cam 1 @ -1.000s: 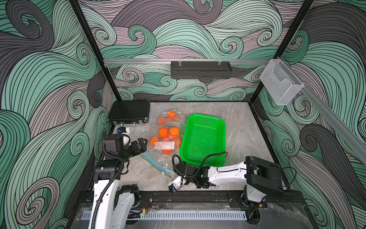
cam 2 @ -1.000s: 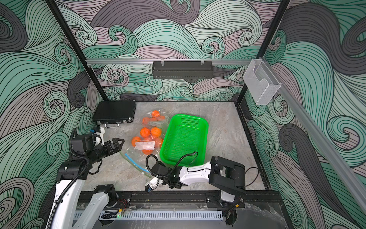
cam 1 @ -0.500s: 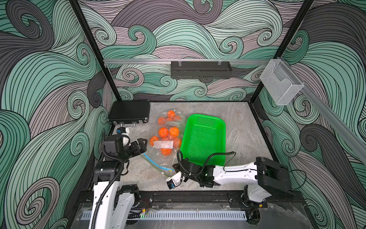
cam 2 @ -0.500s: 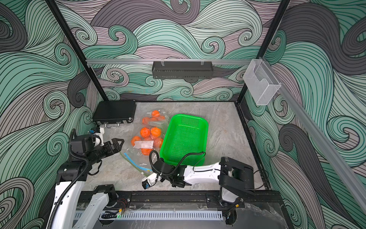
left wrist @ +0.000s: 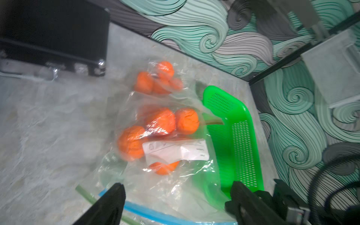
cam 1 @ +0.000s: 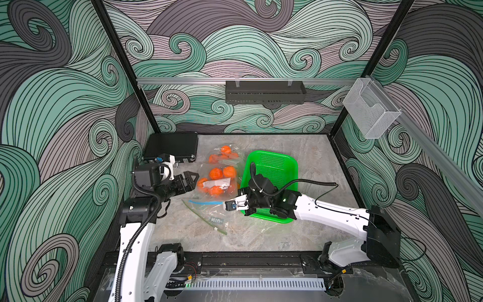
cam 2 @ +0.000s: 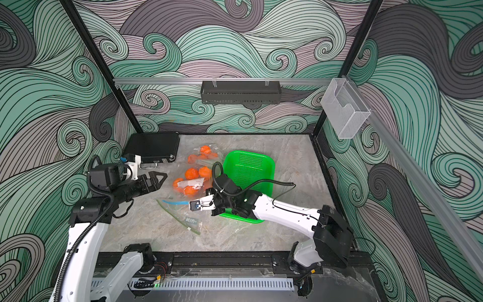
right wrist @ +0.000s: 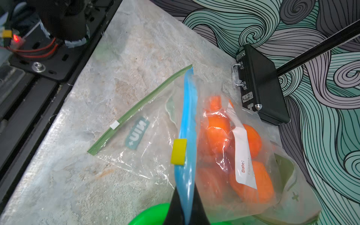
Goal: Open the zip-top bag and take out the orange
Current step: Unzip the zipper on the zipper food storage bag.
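Oranges [cam 1: 216, 173], round, bright and lumpy, sit inside the clear plastic zip-top bag with the blue zip strip [cam 1: 218, 184]. In both top views it lies left of centre on the grey marbled counter [cam 1: 261, 235]. Its right side touches the bright green perforated plastic basket [cam 1: 277, 167]. No fruit is out yet. The right gripper [cam 1: 226, 204] is clamped on the strip's end by the basket. The left gripper [cam 2: 160, 181] hovers just beside the bag's left side, jaws wide and empty. A flat clear bag with a green zip strip [cam 1: 211, 221] lies nearer the front edge. The black hard case [cam 1: 170, 145] sits in the back left corner.

Left wrist view, blurry: the left gripper [left wrist: 177, 185] is spread wide, with bag film beyond it. The oranges [left wrist: 163, 120] bunch around a white label [left wrist: 175, 151].

Right wrist view: the right gripper [right wrist: 186, 202] is pinched flat on the blue strip. The yellow slider tab [right wrist: 178, 149] rides the strip just ahead of the fingers.

Handling, as a judgement:
- **Film:** it looks thin, floppy and slick, and would likely slip or stretch if pinched.
- **Weight:** the fruit should anchor the bag but may roll and shift the load.
- **Where to hold:** best on the stiffer zip strip, one gripper bracing it and the other working the yellow tab.
- **Oranges:** they look firm, so grip one across the middle through the opened mouth.
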`<act>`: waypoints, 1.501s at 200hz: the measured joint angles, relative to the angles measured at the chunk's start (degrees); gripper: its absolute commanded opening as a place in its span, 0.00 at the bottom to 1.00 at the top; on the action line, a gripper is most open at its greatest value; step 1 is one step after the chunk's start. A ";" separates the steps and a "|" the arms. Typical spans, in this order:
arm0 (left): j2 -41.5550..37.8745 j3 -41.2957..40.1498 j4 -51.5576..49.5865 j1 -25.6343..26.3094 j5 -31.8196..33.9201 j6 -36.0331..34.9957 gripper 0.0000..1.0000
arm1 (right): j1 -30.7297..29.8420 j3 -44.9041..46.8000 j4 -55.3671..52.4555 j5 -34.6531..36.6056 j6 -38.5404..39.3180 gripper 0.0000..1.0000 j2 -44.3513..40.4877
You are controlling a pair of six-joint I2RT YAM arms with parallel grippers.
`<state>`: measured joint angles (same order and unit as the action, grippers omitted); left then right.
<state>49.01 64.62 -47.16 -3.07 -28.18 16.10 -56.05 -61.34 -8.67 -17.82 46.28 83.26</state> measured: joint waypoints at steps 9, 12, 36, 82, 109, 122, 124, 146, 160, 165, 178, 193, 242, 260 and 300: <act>1.20 1.84 0.59 0.76 -1.90 -1.18 0.84 | 1.77 -1.66 -1.70 -3.06 -1.38 0.00 0.00; 1.55 2.34 0.87 1.09 -2.58 -1.66 0.84 | 2.36 -2.12 -2.12 -4.02 -1.92 0.00 0.00; 3.17 4.98 2.05 4.35 -7.37 -6.91 0.84 | 8.02 -5.20 -4.68 -12.96 -6.16 0.00 0.02; 1.92 4.79 3.39 11.93 -11.28 -23.78 0.86 | 15.76 -9.88 -8.52 -24.87 -12.55 0.01 1.38; -2.14 -1.64 6.14 14.40 -11.87 -34.10 0.86 | 17.22 -10.56 -9.53 -29.00 -15.47 0.02 2.73; -2.82 -4.15 6.51 15.67 -11.74 -38.60 0.82 | 17.62 -11.04 -9.62 -30.38 -16.74 0.03 3.74; -2.78 -4.39 6.51 15.87 -11.72 -39.26 0.82 | 17.68 -11.15 -9.62 -30.60 -16.90 0.03 3.89; 0.04 -4.85 6.95 19.04 -10.27 -45.27 0.72 | 18.10 -11.41 -9.62 -32.24 -18.53 0.04 5.55; 2.64 -4.76 7.52 21.09 -8.74 -48.00 0.68 | 18.16 -11.41 -9.68 -32.87 -19.21 0.04 6.12; 3.43 -4.76 7.78 21.66 -8.11 -48.70 0.67 | 18.18 -11.41 -9.70 -33.24 -19.41 0.05 6.27; 6.12 -4.76 8.48 22.99 -6.67 -50.47 0.64 | 18.21 -11.52 -9.84 -33.73 -19.80 0.05 6.40; 8.17 -4.76 8.96 24.06 -5.55 -51.71 0.57 | 18.32 -11.80 -10.01 -34.14 -20.26 0.06 6.40; 9.44 -5.25 10.71 26.21 -2.86 -54.31 0.00 | 18.93 -12.09 -10.25 -35.04 -21.29 0.42 6.38; 9.03 -6.21 11.74 26.34 -1.99 -54.53 0.00 | 19.02 -12.07 -10.36 -34.42 -20.59 0.60 6.25; 7.15 -7.76 12.57 26.36 -1.73 -54.51 0.00 | 19.06 -6.99 -6.78 -31.17 -14.29 0.77 1.01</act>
<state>56.16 56.86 -34.59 23.29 -29.91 -38.41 -36.99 -68.34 -15.44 -48.99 31.99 84.27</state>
